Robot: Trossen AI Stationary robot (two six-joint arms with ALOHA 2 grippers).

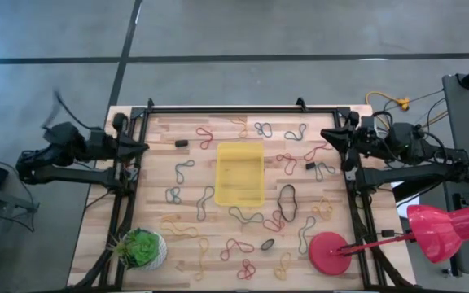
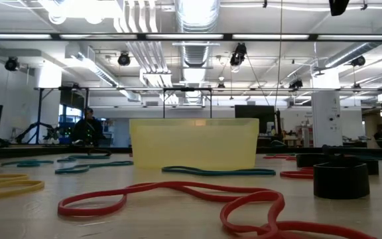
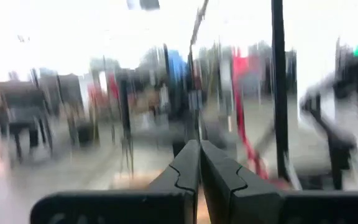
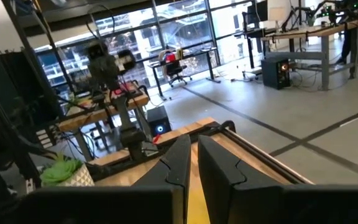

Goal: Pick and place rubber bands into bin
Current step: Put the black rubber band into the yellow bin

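Between both end effectors (image 1: 133, 147) (image 1: 330, 135), bin (image 1: 240, 174), rubber bands (image 1: 287, 202).

Grey tiled floor (image 1: 243, 28) surrounds the wooden table (image 1: 185, 250); silver ceiling ducts (image 2: 197, 16) and large windows (image 4: 166, 28) light the open workshop.

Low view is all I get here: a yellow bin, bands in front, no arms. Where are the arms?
Observer: Both are at the table's sides, left gripper and right gripper, away from the bin.
Operator: Anything in the bin?
Observer: From above, nothing shows inside; the bands lie around it.
Operator: Are the grippers holding anything?
Observer: No. The wrist views show both shut and empty.
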